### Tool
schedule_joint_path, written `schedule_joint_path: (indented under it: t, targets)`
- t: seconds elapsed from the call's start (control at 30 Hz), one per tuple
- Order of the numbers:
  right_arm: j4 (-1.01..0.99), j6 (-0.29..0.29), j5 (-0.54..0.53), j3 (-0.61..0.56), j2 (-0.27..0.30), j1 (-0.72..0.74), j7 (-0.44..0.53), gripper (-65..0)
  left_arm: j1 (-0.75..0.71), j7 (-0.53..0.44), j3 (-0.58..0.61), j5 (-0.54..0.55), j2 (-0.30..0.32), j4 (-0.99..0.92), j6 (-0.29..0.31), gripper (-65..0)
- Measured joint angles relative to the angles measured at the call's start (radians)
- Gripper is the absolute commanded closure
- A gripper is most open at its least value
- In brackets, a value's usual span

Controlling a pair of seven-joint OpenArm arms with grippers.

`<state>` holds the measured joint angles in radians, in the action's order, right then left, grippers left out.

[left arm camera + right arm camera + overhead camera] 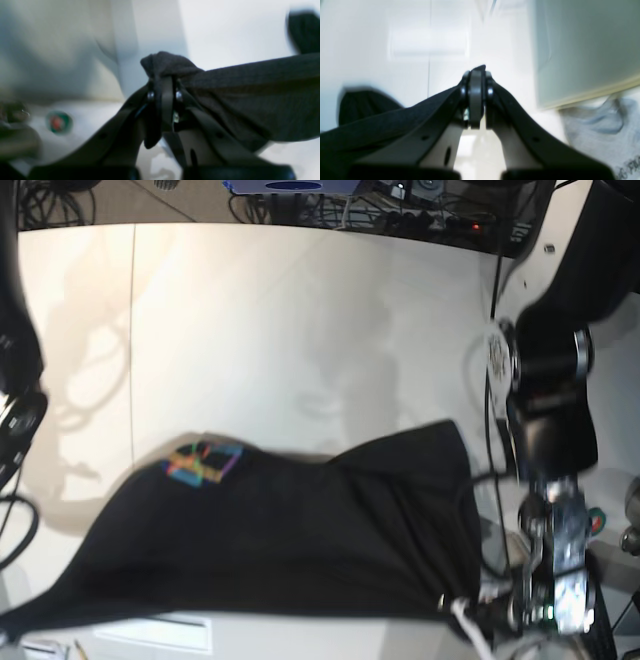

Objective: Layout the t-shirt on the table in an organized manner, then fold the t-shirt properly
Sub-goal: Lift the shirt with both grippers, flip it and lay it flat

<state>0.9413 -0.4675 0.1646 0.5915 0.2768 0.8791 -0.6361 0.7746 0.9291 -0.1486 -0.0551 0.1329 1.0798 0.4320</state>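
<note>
The black t-shirt (300, 550) hangs stretched wide over the near part of the off-white table (300, 330). Its rainbow print (205, 462) faces up at the upper left. My left gripper (163, 82) is shut on a bunched corner of the t-shirt (250, 80), which runs off to the right. In the base view this left gripper (465, 620) is at the lower right. My right gripper (477, 75) is shut on the t-shirt (370, 125), with a sliver of cloth poking out past the tips. The shirt's other end runs off the base view's lower left corner, where the right gripper is hidden.
A thin seam (133, 330) runs down the table's left part. Cables and devices (400, 210) lie beyond the far edge. A grey printed cloth (600, 130) and a grey-green panel (582, 50) show beside the right gripper. A round red-and-green button (58, 122) sits left of the left gripper.
</note>
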Motion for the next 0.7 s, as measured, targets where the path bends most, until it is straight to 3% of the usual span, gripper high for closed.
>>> schedule_joint_path:
  t: [0.17, 0.33, 0.5, 0.6, 0.7]
  targets:
    - [0.061, -0.002, -0.004, -0.005, 0.046, 0.198, 0.006, 0.0, 0.268, -0.002, 0.004, 0.024, -0.064, -0.016, -0.003, 0.0]
    - [0.348, 0.0, -0.014, -0.112, 0.13, 0.149, -0.039, 0.0, 0.299, 0.091, -0.044, 0.024, -0.071, 0.21, 0.0, 0.0]
    - [0.732, -0.002, -0.019, -0.117, 0.098, -0.161, -0.174, 0.0, 0.083, 0.146, -0.047, 0.018, -0.064, 0.524, -0.007, 0.0]
    - [0.911, -0.001, -0.012, -0.098, 0.042, -0.422, -0.197, 0.0, -0.127, 0.143, -0.035, 0.017, -0.052, 0.658, -0.004, 0.0]
    - [0.92, 0.002, -0.019, -0.052, -0.051, -0.617, -0.184, 0.0, -0.343, 0.133, -0.038, 0.016, -0.034, 0.678, -0.006, 0.0]
